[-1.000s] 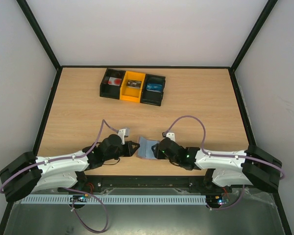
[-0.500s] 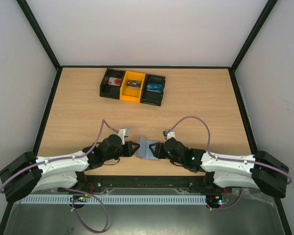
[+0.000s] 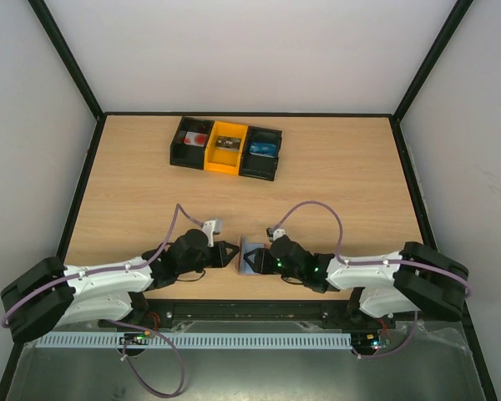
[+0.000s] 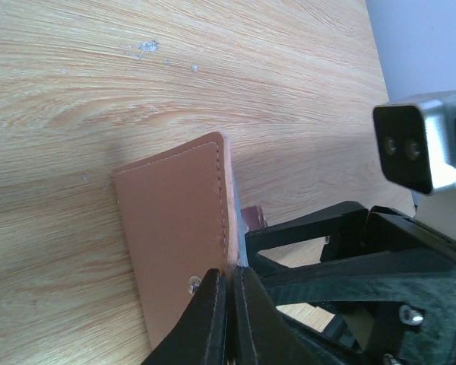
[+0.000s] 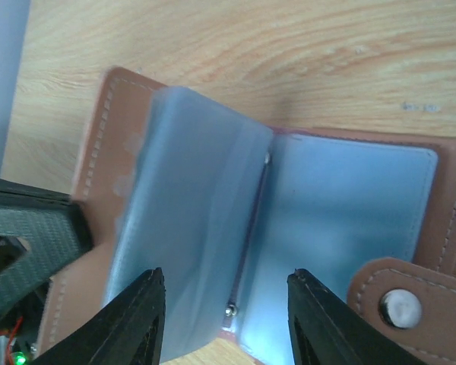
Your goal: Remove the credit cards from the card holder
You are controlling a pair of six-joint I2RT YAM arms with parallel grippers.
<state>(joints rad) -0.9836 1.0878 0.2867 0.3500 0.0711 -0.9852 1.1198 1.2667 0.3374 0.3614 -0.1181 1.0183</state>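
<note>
This is a robotics lab test cell, not a lived-in room. A light wooden surface [image 3: 334, 184] is boxed in by plain white panels [image 3: 250, 50] set in black frame posts [image 3: 67, 58]. Two white-and-black robot arms, the left arm [image 3: 108, 280] and the right arm [image 3: 376, 271], are bolted side by side at its near edge, with purple cables [image 3: 317, 203] looping off them. A white slotted cable duct [image 3: 234, 341] runs along the near side above a bare metal sheet [image 3: 259, 376]. Small black and orange bins [image 3: 225, 148] stand in a row at the far side. A grey camera module [image 4: 418, 141] sits on the right arm's wrist.
</note>
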